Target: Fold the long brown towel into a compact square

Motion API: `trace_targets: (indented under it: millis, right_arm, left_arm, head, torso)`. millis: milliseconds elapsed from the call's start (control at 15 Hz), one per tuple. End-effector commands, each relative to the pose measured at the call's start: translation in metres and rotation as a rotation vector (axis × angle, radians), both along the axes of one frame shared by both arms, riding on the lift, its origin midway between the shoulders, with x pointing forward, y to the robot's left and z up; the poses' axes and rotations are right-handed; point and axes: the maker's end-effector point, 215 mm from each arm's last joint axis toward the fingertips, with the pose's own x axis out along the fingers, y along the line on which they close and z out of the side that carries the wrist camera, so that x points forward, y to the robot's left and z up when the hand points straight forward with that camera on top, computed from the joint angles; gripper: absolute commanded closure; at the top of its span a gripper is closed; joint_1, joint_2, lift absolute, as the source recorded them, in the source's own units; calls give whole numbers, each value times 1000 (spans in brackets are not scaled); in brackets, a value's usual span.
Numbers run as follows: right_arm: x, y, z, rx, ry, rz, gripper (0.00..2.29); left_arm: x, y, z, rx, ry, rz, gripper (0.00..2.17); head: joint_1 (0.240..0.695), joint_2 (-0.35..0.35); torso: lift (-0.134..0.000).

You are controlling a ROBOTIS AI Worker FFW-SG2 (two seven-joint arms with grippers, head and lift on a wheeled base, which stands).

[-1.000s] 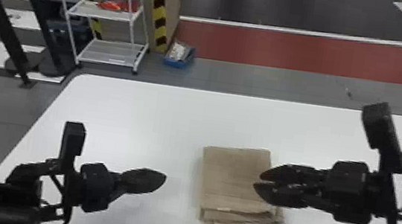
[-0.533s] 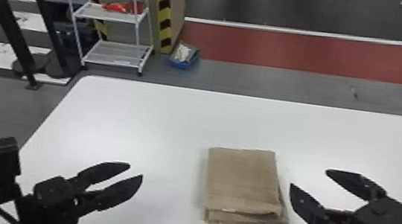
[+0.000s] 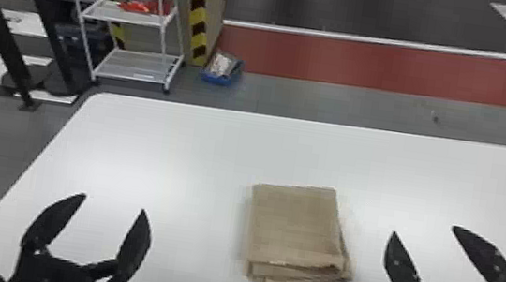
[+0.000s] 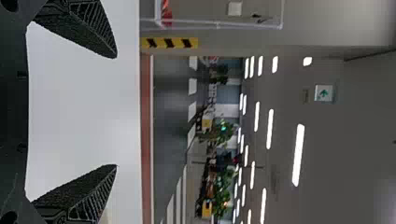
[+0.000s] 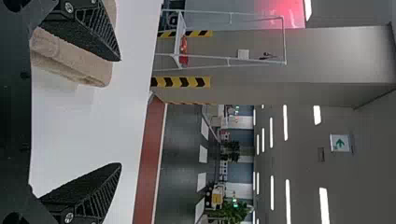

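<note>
Towel (image 3: pixel 294 224): folded. Left hand (image 3: pixel 114 202): its nine o'clock, spread, empty. Right hand (image 3: pixel 424 230): its three o'clock, likewise. Risk: low inward sweep could drag skewed layers (image 3: pixel 322 278), five o'clock.

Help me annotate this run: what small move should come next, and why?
Probably draw the left tool and the right tool back and leave the brown towel alone: it lies in a compact, roughly square stack, only slightly uneven at its near edge, and both tools stand open, clear of it.
</note>
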Motion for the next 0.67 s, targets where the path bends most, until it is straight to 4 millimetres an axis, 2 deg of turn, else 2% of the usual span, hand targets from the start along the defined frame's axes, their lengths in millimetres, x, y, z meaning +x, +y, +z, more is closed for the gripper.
trace_targets:
  millis: [0,67,200,333,400,600]
  right_arm:
    - [2,-15,-30,42,22,-32,90]
    - [2,-18,-30,73,16,-40,90]
    - [0,-19,-25,89,5,-30,90]
    - [-1,-14,-16,119,-15,-14,93]
    - [-1,-13,-8,126,-25,-8,97]
    - [-3,9,-10,139,42,3,100]
  left_arm:
    - [-9,-23,4,41,-64,-3,33]
    - [-12,-20,4,45,-59,10,33]
    - [-11,-12,-13,98,26,33,26]
    - [-9,13,-36,128,153,76,22]
    - [-11,20,-39,135,185,87,22]
    - [-9,30,-20,139,159,104,16]
  head:
    - [695,61]
    - [695,39]
    - [695,13]
    - [695,12]
    - [695,23]
    - [695,73]
  torso:
    - [-124]
    - [-124]
    - [-124]
    - [-124]
    - [-124]
    - [-124]
